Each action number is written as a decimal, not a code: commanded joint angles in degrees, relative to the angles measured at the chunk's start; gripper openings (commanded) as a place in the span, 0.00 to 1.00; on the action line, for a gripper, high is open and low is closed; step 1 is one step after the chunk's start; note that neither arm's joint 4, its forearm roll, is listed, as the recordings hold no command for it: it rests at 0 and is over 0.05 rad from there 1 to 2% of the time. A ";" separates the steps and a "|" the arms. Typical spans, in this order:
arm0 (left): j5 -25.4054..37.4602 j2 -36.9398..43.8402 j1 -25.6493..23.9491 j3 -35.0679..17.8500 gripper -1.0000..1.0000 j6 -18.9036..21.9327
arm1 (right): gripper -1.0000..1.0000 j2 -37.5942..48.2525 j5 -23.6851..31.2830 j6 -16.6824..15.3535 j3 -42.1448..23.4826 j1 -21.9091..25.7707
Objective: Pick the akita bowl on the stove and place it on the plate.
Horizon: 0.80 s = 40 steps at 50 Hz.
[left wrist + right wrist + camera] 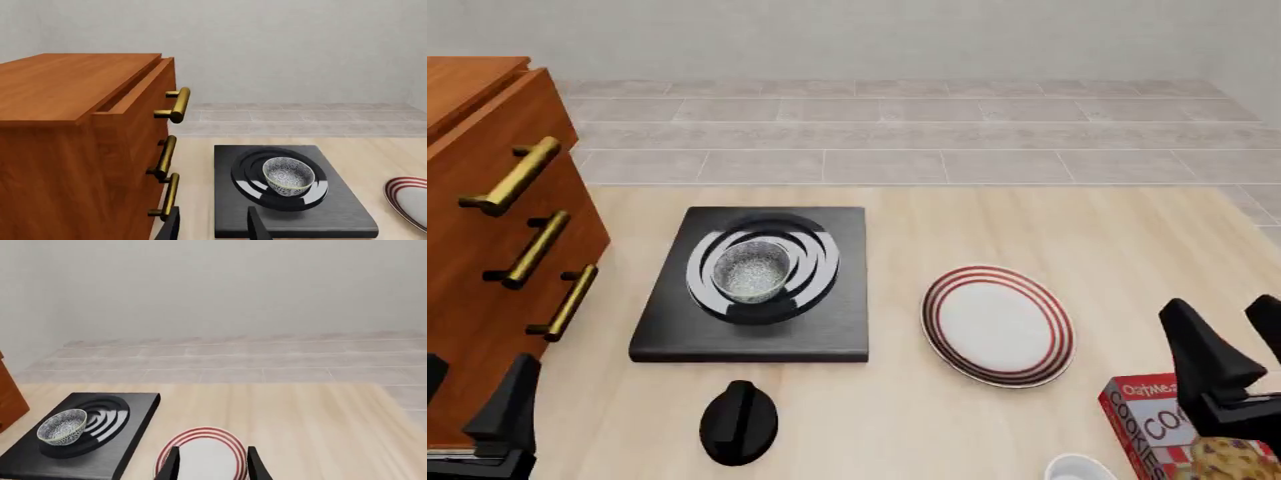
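The akita bowl (pixel 751 270), speckled grey-white outside and inside, sits upright on the burner rings of the black stove (pixel 827 330). To its right lies the red-striped white plate (pixel 997 324), with nothing on it. My left gripper (pixel 470 395) is open at the near left corner, well short of the stove. My right gripper (pixel 1234 335) is open at the near right, beside the plate. The left wrist view shows the bowl (pixel 288 175), the stove (pixel 333 215), the plate's rim (pixel 408 197) and the open gripper (pixel 213 227). The right wrist view shows the bowl (pixel 62 426), plate (pixel 207 455) and open gripper (pixel 212 467).
A wooden drawer cabinet (pixel 487 240) with brass handles stands at the left, close to the stove; its top drawer is slightly open (pixel 133 95). A black round knob (pixel 739 420) lies in front of the stove. A cookie box (pixel 1154 425) and a white cup (pixel 1081 468) sit at the near right.
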 commanded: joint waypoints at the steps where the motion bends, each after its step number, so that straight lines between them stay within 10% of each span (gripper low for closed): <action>1: 0.00 0.00 0.00 0.00 1.00 0.00 | 1.00 13.68 -4.78 -1.46 -6.34 4.94; 40: 0.00 0.00 0.00 0.00 1.00 0.00 | 1.00 52.03 -14.26 3.43 -22.92 23.64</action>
